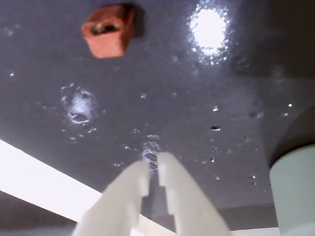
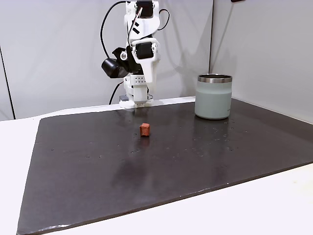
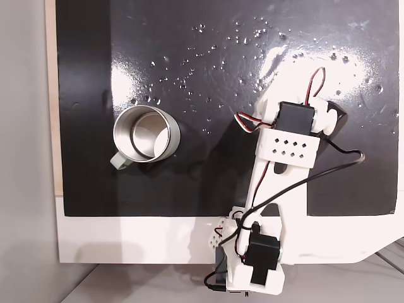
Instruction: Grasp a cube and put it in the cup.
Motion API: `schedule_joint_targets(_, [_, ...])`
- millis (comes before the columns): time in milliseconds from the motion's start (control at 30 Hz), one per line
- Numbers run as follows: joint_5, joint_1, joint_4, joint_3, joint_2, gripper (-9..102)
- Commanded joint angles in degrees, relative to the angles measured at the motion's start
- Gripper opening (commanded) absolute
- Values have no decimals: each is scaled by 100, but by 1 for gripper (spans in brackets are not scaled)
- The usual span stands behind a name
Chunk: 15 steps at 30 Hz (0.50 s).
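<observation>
Cube (image 2: 145, 129): a small reddish-brown block lying alone on the dark mat (image 2: 98, 161), left of centre in the front fixed view; at the upper left in the wrist view (image 1: 107, 30), well ahead of the fingertips.
Arm (image 2: 139, 54): white, folded upright at the mat's far edge, behind the cube.
Gripper (image 1: 153, 168): two white fingers pointing down at bare mat, tips nearly together with only a thin slit between, holding nothing.
Cup (image 2: 213, 96): pale grey-green with a steel rim, standing upright on the mat to the right, well apart from the cube; from above (image 3: 123, 158) its inside looks empty.
</observation>
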<state>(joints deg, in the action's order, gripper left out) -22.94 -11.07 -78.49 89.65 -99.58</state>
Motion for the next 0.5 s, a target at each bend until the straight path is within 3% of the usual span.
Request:
schedule_joint_targets(0, [-62,-70,-53,-439,26,0])
schedule_joint_targets(333, [-62,-79,-105,-633,325,0])
schedule_joint_targets(467, [18,-123,-105,-650,387,14])
